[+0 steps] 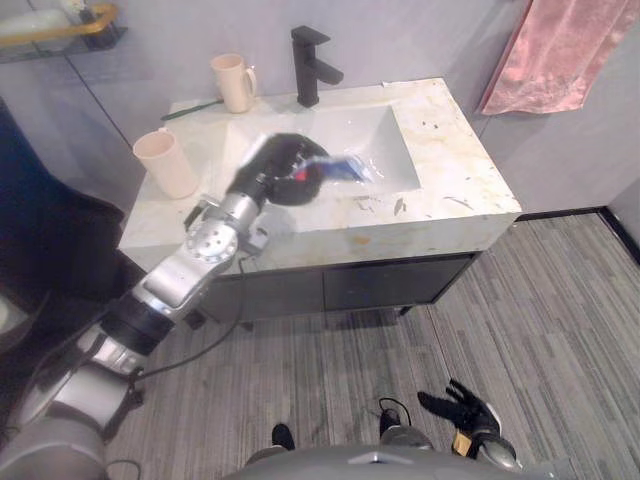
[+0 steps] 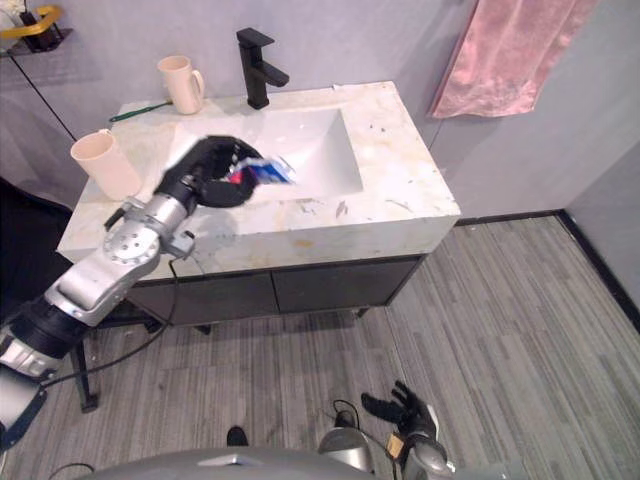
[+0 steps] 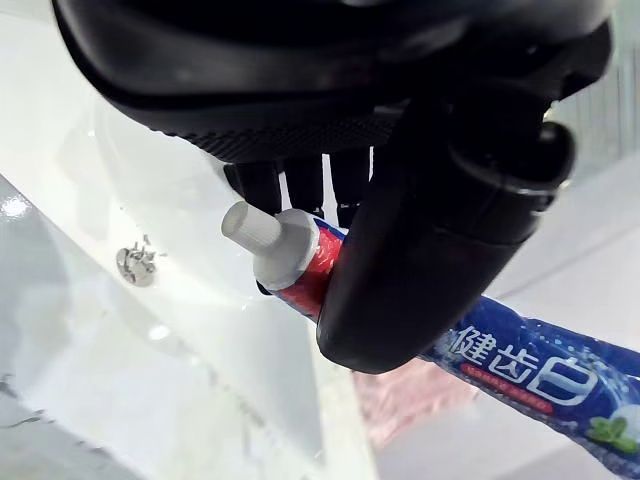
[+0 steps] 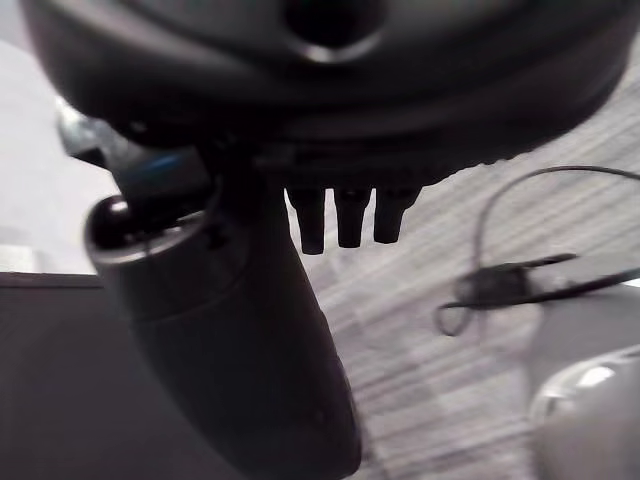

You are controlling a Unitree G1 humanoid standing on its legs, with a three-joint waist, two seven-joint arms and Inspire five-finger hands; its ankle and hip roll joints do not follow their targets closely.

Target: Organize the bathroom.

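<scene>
Over a white sink basin point(image 1: 385, 150) set in a marble vanity top point(image 1: 470, 195), the robot's left hand point(image 1: 280, 170) holds a blue toothpaste tube point(image 3: 520, 365), thumb and fingers clamped around it just behind its white screw cap point(image 3: 252, 228). From the head cameras the tube's blue tail pokes out of the hand toward the middle of the basin, held above the bowl rather than resting in it. The wrist camera shows the basin's small metal drain point(image 3: 135, 265) below the capped end.

Around the sink: a black faucet point(image 1: 312, 62) stands at the back edge, a cream mug with a handle point(image 1: 234, 82) sits to its left, and a green toothbrush point(image 1: 192, 109) lies flat on the counter beside that mug. A second pale cup point(image 1: 167, 163) stands on the counter's left front corner, close to the left forearm. A pink towel point(image 1: 565, 50) hangs on the wall to the right, and a yellow-railed shelf point(image 1: 60, 30) is mounted at upper left.

The right hand point(image 1: 465, 410) hangs low over the grey plank floor point(image 1: 560, 320), well apart from the vanity, its fingers loosely extended and holding nothing.
</scene>
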